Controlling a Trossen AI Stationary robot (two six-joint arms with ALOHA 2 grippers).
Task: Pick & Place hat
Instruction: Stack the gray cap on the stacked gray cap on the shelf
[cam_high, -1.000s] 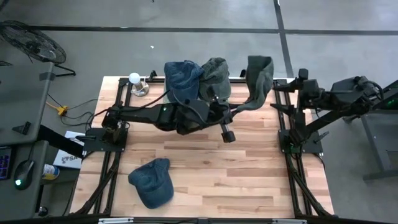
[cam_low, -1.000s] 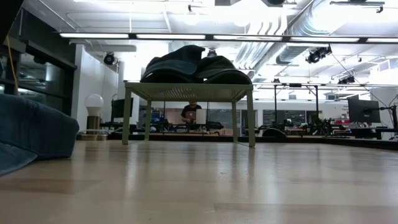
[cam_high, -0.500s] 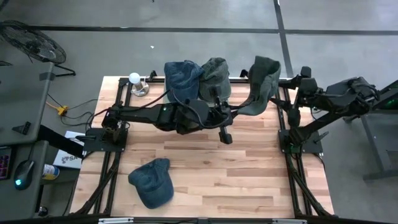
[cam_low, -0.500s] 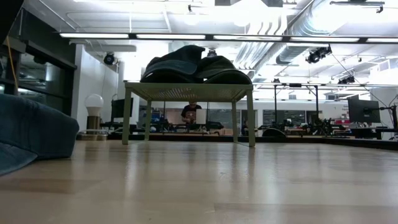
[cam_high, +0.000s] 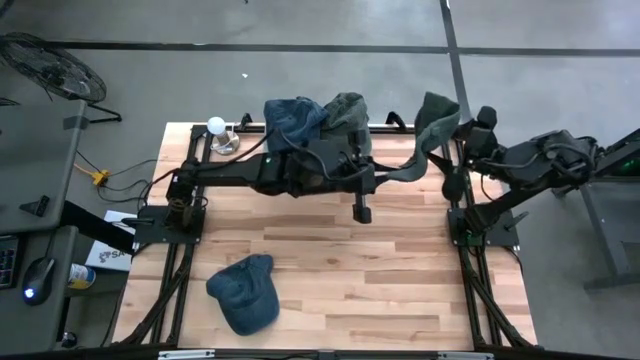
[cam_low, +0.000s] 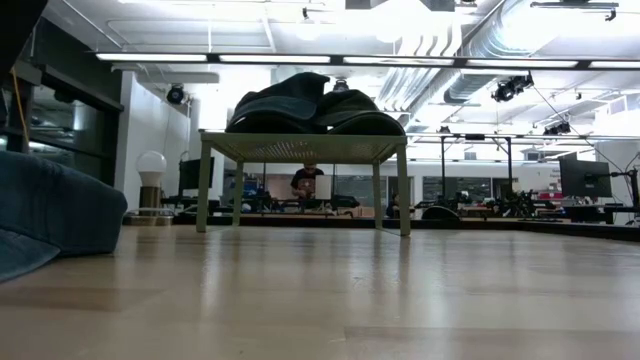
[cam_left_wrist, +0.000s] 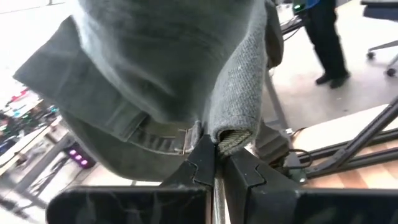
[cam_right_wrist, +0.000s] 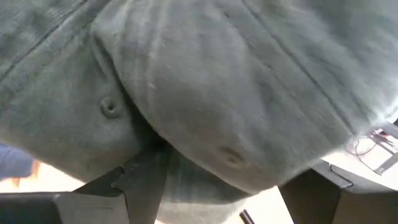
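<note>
Item: grey-green cloth cap (cam_high: 428, 135), raised over the wooden surface (cam_high: 400, 270) at its far right edge. My left tool (cam_left_wrist: 214, 160): clamped tight on the cap's back edge. My right tool (cam_right_wrist: 211, 180): fingers spread wide, pressed against the cap's crown.

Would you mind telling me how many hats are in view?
4. Blue hat lies on the table's near left; blue hat and green hat sit on the rack; grey-green hat hangs between both arms. Others may be hidden.
</note>
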